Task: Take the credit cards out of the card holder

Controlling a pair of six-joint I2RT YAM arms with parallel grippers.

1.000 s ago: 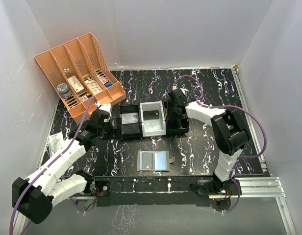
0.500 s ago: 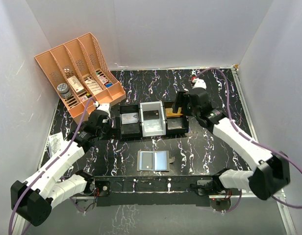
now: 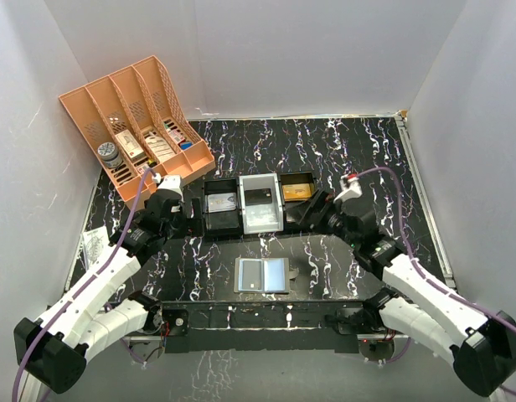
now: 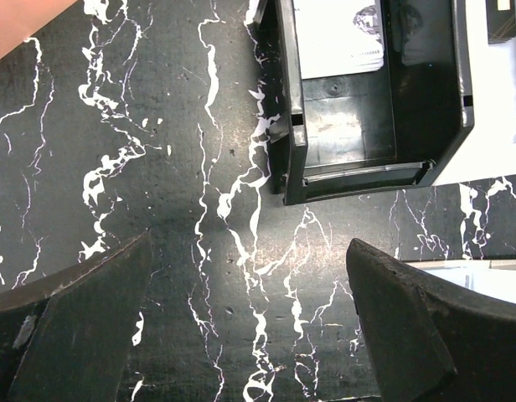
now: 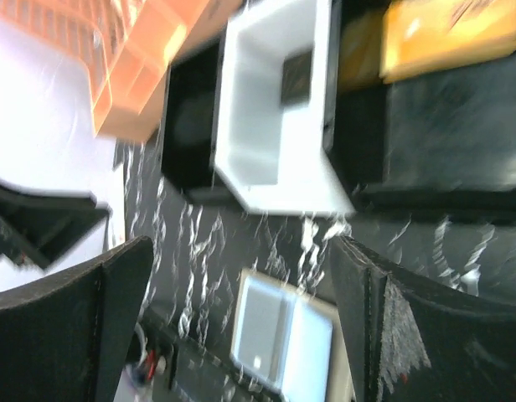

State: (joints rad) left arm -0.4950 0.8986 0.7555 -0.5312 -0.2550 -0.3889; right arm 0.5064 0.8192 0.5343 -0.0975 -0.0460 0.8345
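The card holder [image 3: 264, 275] lies open and flat near the table's front, with its pale-blue faces up; it also shows in the right wrist view [image 5: 283, 335]. A gold-orange credit card [image 3: 297, 191] lies in the right black tray [image 3: 301, 211]. A dark card [image 3: 258, 197] sits in the white tray [image 3: 262, 219], and a pale card [image 3: 224, 202] in the left black tray [image 3: 222, 224]. My right gripper [image 3: 312, 211] hovers open over the front of the right black tray, empty. My left gripper [image 3: 187, 219] is open over bare table, left of the trays.
A peach rack [image 3: 136, 126] with small boxes stands at the back left. White walls close in the table on three sides. Some paper [image 3: 92, 243] lies at the left edge. The marbled black table [image 3: 358, 159] fills the back right.
My right arm has risen from the right black tray, its jaws opening, and the gold-orange card now lies in that tray. The left arm has barely shifted.
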